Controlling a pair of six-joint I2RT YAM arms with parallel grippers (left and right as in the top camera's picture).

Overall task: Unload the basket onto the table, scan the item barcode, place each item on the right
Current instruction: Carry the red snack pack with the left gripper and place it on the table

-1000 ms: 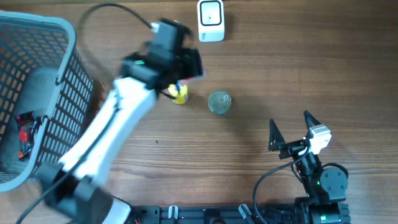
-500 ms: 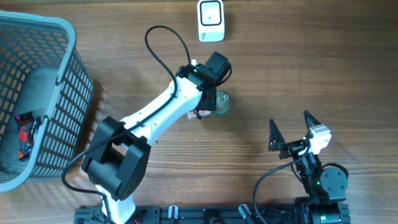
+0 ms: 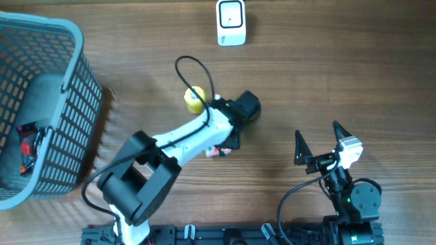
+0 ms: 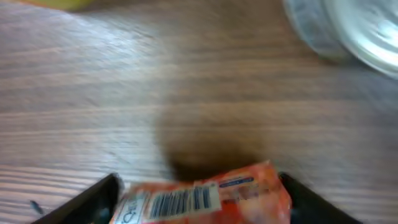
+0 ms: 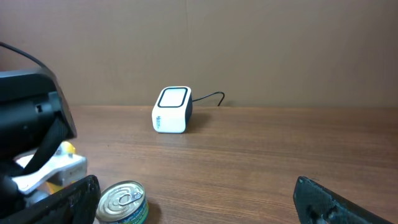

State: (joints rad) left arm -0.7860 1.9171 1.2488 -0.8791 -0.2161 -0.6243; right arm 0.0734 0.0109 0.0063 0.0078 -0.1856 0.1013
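The item, a red-orange packet (image 4: pixel 205 196) with a white barcode label, spans the gap between the left gripper's (image 4: pixel 199 199) two dark fingers and touches both. Its barcode faces the wrist camera. From overhead, the packet (image 3: pixel 216 152) shows as a red sliver under the left gripper (image 3: pixel 221 146), at mid-table. The white scanner (image 3: pixel 231 22) stands at the far edge, well apart from the packet; the right wrist view has the scanner (image 5: pixel 172 118) too. My right gripper (image 3: pixel 319 141) rests open near the front right, with nothing between its fingers (image 5: pixel 74 199).
A tin can (image 5: pixel 124 202) stands next to the left wrist, and the left wrist view shows the can (image 4: pixel 360 31) too. A yellow object (image 3: pixel 195 99) lies left of the wrist. A grey basket (image 3: pixel 68 41) fills the left side, with a red-black packet (image 3: pixel 27 144) inside.
The left arm has swung from the far left-centre toward the front and right, carrying the packet past the yellow object. The right arm has not moved.
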